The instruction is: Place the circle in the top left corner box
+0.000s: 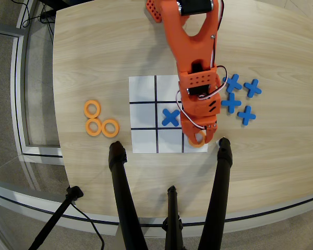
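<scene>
The white 3x3 grid sheet (143, 94) lies at the table's middle in the overhead view. My orange arm reaches in from the top edge. My gripper (200, 137) is over the grid's lower right corner cell (187, 148), with its fingers closed around an orange ring (197, 142) that sits low over that cell. I cannot tell if the ring touches the sheet. Three more orange rings (93, 126) lie left of the grid. A blue cross (170, 117) lies in the middle cell.
Several blue crosses (232, 102) lie right of the grid, close beside my arm. Black tripod legs (119, 177) stand on the table's near edge, one foot (224, 148) just right of my gripper. The table's left edge is near the rings.
</scene>
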`<state>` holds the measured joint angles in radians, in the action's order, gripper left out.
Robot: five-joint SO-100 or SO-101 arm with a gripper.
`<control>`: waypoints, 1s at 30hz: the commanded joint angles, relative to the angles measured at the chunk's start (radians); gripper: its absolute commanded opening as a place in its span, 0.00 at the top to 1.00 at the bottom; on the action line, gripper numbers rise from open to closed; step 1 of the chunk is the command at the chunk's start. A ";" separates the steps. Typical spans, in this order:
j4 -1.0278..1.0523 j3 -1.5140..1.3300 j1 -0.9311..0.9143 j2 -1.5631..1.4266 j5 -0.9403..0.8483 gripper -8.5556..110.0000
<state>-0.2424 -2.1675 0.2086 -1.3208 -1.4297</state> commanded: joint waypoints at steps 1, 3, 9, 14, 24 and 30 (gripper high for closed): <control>-0.018 -0.003 -0.017 -0.071 -0.009 0.85; -0.018 -0.026 -0.020 -0.104 -0.011 0.85; 0.015 -0.295 -0.025 -0.413 -0.038 0.82; 0.453 -0.416 -0.023 -0.765 -0.023 0.82; 1.167 -0.770 -0.041 -1.451 -0.008 0.90; 1.296 -0.942 -0.109 -1.715 -0.035 0.93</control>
<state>1.0078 -3.0772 0.1335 -2.9468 -1.4557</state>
